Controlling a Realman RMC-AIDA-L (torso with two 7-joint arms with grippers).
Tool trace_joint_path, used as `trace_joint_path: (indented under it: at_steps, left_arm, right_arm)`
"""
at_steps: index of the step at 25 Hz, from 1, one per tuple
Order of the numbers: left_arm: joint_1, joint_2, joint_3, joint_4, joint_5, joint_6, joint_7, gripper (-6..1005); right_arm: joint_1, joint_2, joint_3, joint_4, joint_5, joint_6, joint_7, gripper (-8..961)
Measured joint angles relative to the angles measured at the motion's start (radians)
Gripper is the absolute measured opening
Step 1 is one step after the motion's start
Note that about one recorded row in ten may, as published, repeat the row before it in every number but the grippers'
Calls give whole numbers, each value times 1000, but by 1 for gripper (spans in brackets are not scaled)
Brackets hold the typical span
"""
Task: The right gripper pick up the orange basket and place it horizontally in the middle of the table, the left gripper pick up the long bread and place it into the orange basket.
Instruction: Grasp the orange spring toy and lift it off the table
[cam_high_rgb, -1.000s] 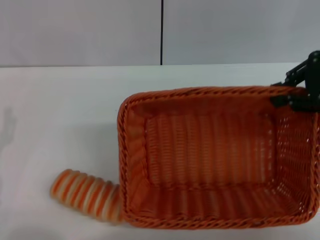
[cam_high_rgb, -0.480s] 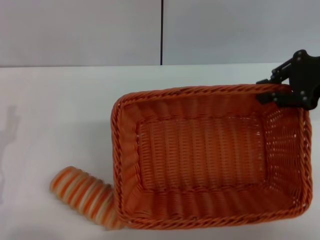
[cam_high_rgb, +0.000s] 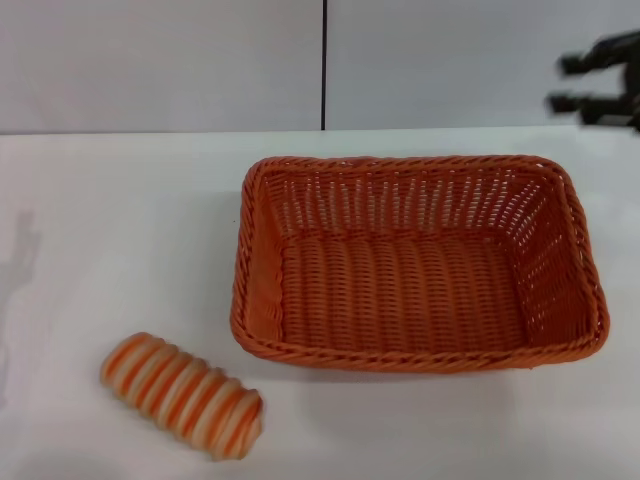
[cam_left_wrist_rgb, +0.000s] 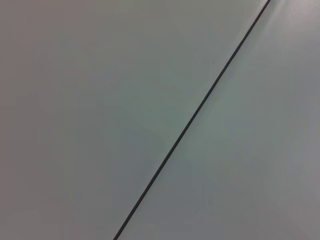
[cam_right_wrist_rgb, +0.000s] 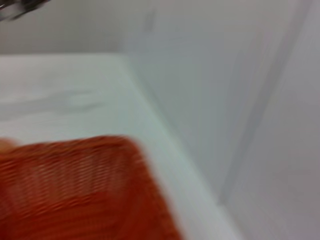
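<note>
With the right pincer (cam_high_rgb: 600, 85) raised clear, open and empty, the long bread (cam_high_rgb: 182, 395) near the desk (cam_high_rgb: 100, 220) front edge is at risk of being nudged off during pickup; the left pincer is open.

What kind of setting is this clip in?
Probably a lab or test bench: a plain white table against a grey panelled wall, with only an orange basket and a toy long bread.

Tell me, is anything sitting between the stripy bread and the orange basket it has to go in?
No, nothing visible is in the way. The long bread lies on the table just off the orange basket's near left corner, with only bare tabletop between them. The basket looks empty inside. The right gripper is up past its far right corner.
</note>
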Motion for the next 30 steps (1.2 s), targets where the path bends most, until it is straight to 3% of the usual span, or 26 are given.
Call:
trace_joint_path:
  at_steps: [3, 4, 5, 9, 14, 19, 22, 27, 30]
  left_arm:
    - [-1, 0, 0, 3, 0, -1, 0, 834]
    - [0, 1, 1, 6, -1, -1, 0, 834]
    - [0, 1, 1, 6, -1, -1, 0, 834]
    - [1, 4, 21, 31, -1, 0, 0, 833]
    - [-20, 7, 154, 156, -1, 32, -18, 833]
    - [-38, 16, 407, 408, 0, 35, -154, 832]
    - [-32, 45, 537, 572, 38, 10, -280, 832]
    - [-31, 92, 570, 707, 218, 23, -436, 831]
    - [-21, 93, 564, 731, 297, 31, -452, 830]
  right_arm:
    - [-42, 14, 152, 26, 101, -18, -80, 453]
    - [-85, 24, 247, 77, 219, -22, -135, 454]
    - [-85, 24, 247, 77, 219, -22, -135, 454]
    - [-182, 46, 366, 224, 469, -31, -257, 454]
    - [-317, 85, 509, 486, 746, -40, -444, 454]
    - [-373, 91, 629, 598, 768, -82, -473, 454]
    - [-397, 92, 647, 611, 768, -119, -474, 454]
    - [-415, 95, 661, 617, 771, -164, -474, 454]
    - [-412, 103, 687, 619, 773, -192, -475, 454]
